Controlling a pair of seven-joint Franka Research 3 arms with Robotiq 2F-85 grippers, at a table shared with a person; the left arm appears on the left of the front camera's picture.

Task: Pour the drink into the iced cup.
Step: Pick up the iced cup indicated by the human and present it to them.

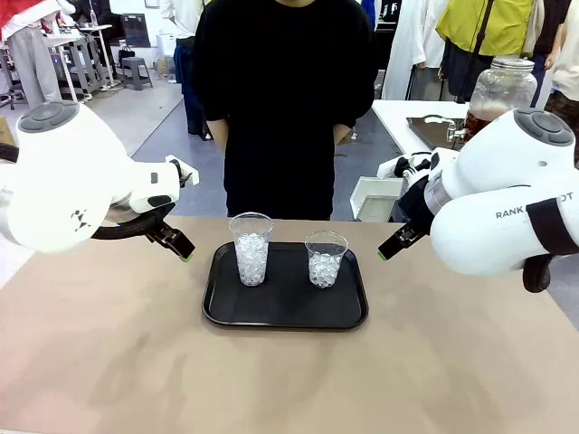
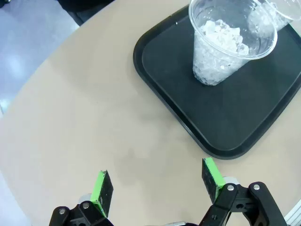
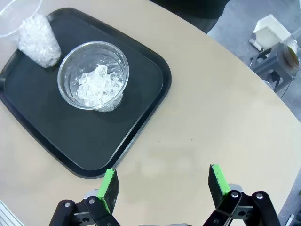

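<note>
The black tray holds a taller iced cup and a shorter iced cup. The left gripper at its 9 o'clock and the right gripper at 3 o'clock are both released.

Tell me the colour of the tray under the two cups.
Black; the tray shows best in the front view.

Clear passage is given by bare surface either side of tray; centre is blocked by taller cup and shorter cup.
</note>
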